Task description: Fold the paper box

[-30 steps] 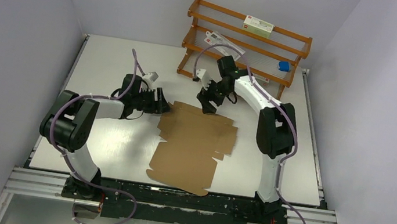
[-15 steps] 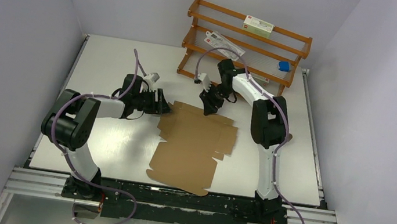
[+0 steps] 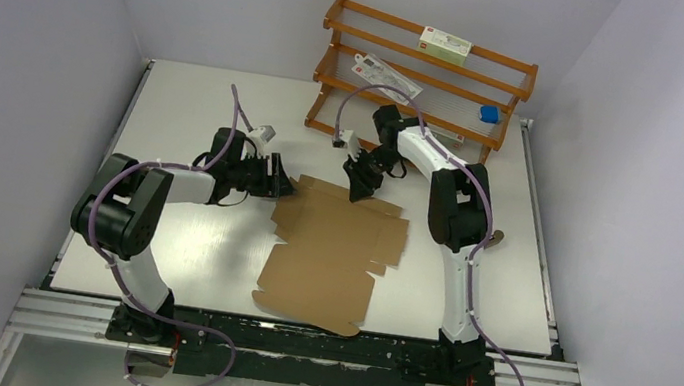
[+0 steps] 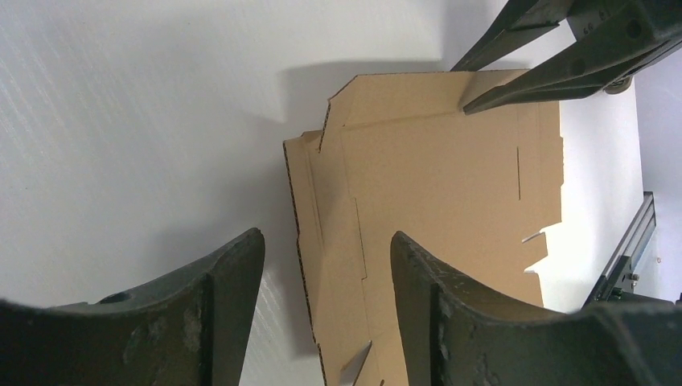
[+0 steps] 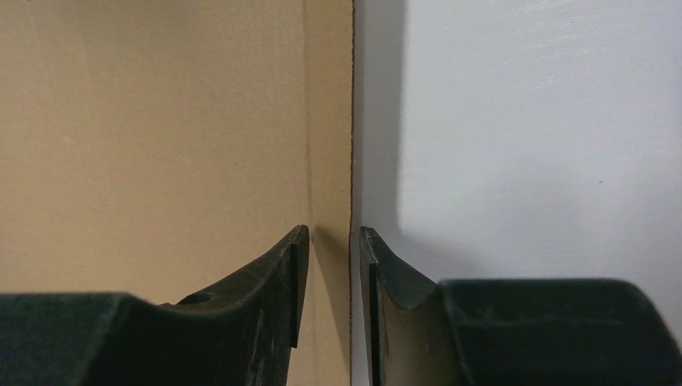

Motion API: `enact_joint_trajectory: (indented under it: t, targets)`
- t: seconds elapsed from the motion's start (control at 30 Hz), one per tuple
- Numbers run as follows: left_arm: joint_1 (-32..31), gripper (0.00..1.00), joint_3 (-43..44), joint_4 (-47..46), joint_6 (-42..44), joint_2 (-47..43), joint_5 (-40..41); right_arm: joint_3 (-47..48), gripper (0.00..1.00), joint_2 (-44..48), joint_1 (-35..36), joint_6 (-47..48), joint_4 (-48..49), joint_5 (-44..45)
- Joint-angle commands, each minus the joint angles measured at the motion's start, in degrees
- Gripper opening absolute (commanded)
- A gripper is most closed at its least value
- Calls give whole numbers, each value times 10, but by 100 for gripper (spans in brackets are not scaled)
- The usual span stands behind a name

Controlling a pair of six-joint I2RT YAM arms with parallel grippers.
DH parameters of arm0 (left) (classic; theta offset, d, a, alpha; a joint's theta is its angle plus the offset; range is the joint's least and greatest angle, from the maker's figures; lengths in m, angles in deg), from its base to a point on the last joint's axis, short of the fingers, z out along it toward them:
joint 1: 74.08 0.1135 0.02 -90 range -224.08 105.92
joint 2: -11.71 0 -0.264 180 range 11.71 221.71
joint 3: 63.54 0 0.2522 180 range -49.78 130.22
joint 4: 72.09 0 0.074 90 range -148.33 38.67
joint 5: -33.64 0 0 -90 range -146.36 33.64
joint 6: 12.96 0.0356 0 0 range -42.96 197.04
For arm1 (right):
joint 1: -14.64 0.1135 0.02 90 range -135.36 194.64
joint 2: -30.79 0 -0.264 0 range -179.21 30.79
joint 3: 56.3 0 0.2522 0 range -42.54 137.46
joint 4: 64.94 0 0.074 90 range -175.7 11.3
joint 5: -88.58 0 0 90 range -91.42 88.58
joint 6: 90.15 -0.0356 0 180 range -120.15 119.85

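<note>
The right gripper (image 5: 332, 237) is straddling the far edge of the paper box (image 3: 336, 243). Its jaws are standing narrowly parted, one finger over the cardboard and one just beyond it, with no pinch showing. The left gripper (image 4: 326, 241) is hovering wide open at the box's far-left corner. The box is lying flat and unfolded on the table (image 3: 208, 114). The first fold seems to be starting. Next, that edge strip needs clamping and raising along its crease.

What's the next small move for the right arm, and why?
Probably shut the right gripper on the edge of the paper box: its jaws straddle that far edge with a narrow gap showing, so the flap isn't pinched yet. The left gripper hovers open by the far left corner.
</note>
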Motion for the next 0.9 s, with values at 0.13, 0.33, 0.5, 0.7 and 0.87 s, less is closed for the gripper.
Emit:
enact_joint_trajectory:
  t: [0.13,0.33,0.5,0.7,0.87]
  targets:
    - [-4,63,11,-10,9,9,-20,16,34,-12,-5,20,-32,-28]
    - [-4,63,10,-10,11,8,-20,17,20,-8,-4,17,-31,-26]
    - [-4,62,10,-6,14,-2,-16,5,5,21,-4,16,-17,-16]
    - [4,63,10,-6,-4,-29,-1,-36,3,103,13,10,37,33]
    - [24,63,4,-24,-25,-77,7,-111,3,216,42,17,148,101]
